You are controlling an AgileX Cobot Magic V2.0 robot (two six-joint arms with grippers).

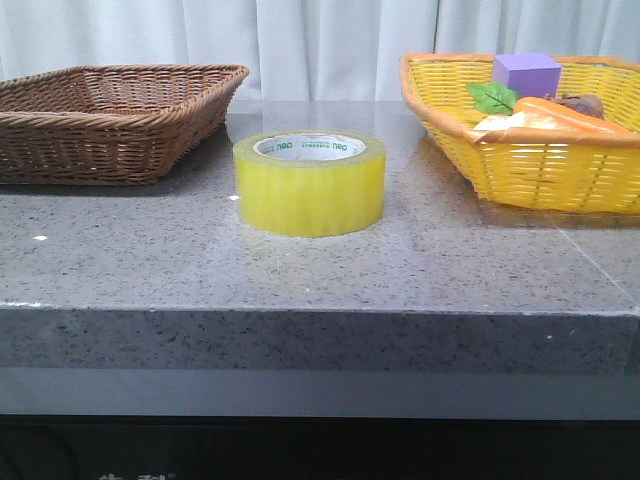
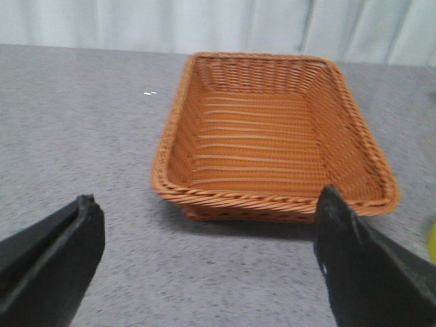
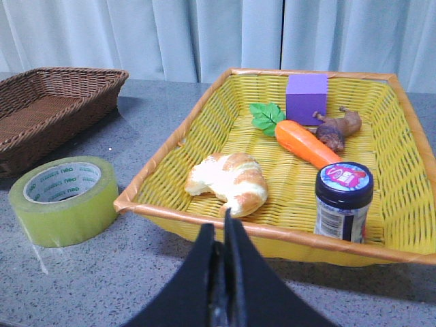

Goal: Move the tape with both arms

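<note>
Left gripper [image 2: 208, 262] hovering with black fingers [image 2: 51, 262] spreading wide apart — right gripper [image 3: 221, 272] hanging with fingers [image 3: 248, 286] pressing together, nothing between them.

The tape [image 1: 310, 183] carries small green lettering around its white inner core; "neo" can be read in the front view, the rest too small. The jar [image 3: 343, 201] has a pink and blue lid label (blurred) and a barcode on its side.
</note>
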